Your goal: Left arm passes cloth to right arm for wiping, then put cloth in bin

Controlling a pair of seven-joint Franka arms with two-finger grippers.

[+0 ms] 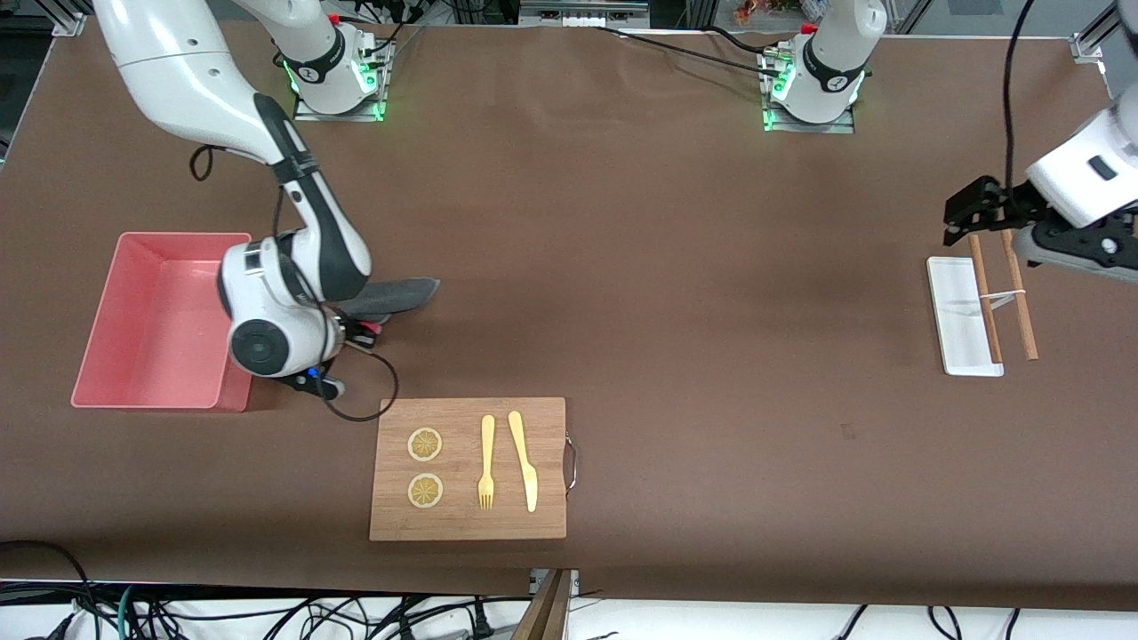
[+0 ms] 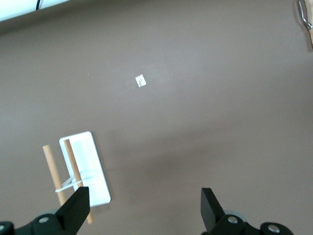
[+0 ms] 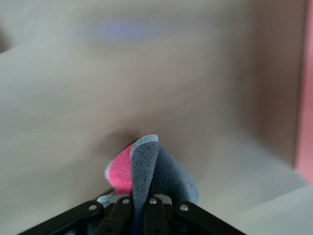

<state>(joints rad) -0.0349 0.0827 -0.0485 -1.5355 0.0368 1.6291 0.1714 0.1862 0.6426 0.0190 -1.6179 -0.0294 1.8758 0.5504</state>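
My right gripper is shut on the cloth, dark grey with a red reverse side, low over the table beside the pink bin. The wrist hides most of the fingers in the front view. In the right wrist view the gripper pinches the folded cloth, grey and pink sides both showing, and the bin's wall is at the edge. The bin looks empty. My left gripper is open and empty, up over the white tray at the left arm's end of the table. It also shows open in the left wrist view.
A wooden board with two lemon slices, a fork and a knife lies nearer the front camera than the cloth. A narrow white tray with banded chopsticks lies under the left gripper; tray and chopsticks also show in the left wrist view.
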